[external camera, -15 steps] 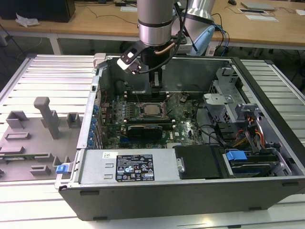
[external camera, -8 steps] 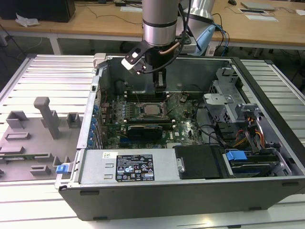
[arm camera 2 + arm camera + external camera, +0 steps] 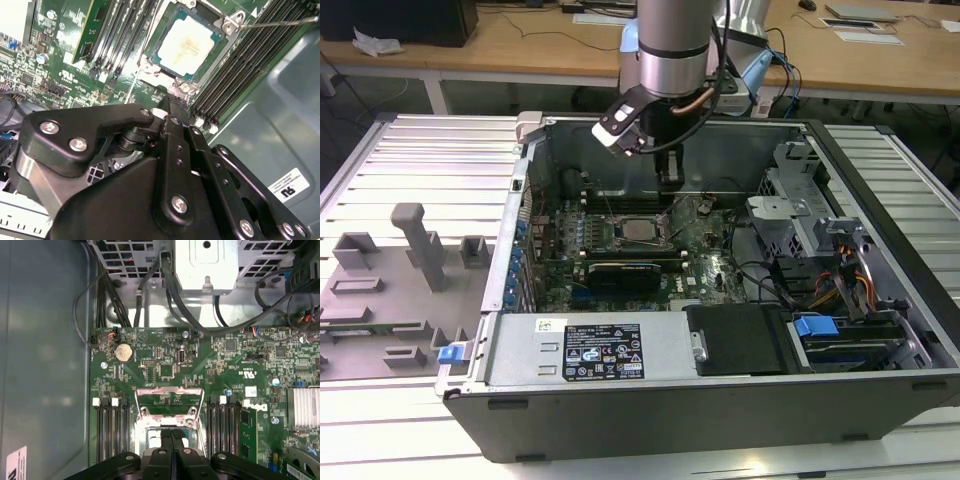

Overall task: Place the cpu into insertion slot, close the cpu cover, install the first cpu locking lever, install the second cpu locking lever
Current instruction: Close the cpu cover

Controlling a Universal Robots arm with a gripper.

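gripper: fingers together, holding nothing, low over the board.
cpu cover: just ahead of the gripper tips, flipped open; can't tell if they touch.
cpu: close by the gripper, seated in the insertion slot.
locking lever: farther off, unlatched.
step: likely cover closing.
needs: gentle push, cpu undisturbed.

This was a robotics lab or test workshop. An opened computer case lay on a ribbed aluminium worktable, its green motherboard exposed, with a robot arm reaching down over it. Beside the case, to the exterior view's left, stood grey fixture blocks. Behind the case ran wooden desks carrying cables and papers.
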